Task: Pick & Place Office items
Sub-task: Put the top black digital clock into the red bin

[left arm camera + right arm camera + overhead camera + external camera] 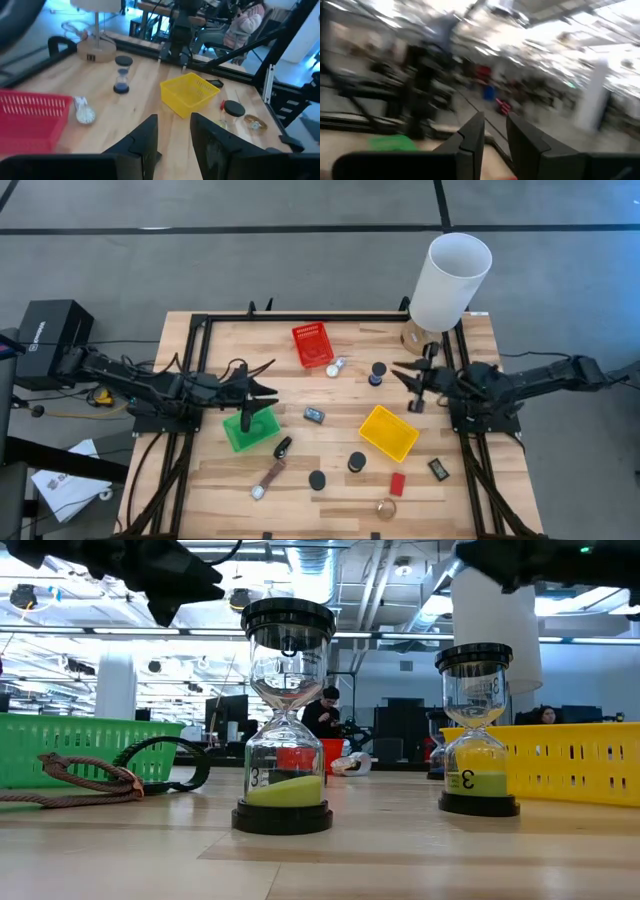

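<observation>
Grippers hover empty — left gripper [262, 393] above the green basket [248, 429], right gripper [405, 375] (jaws slightly parted on both) beyond the yellow basket [388, 432].

Small dark device on the tabletop [330, 445] between green basket [248, 429], yellow basket [389, 432]

The table [300, 490] is pale planked wood with a smooth, faintly glossy finish. The yellow basket [189, 93], red basket [312, 344] and green basket [248, 430] look like moulded plastic mesh. The hourglass [287, 720] is clear glossy glass with matt black caps. The strap [70, 780] seems woven cloth, perhaps leather.
</observation>
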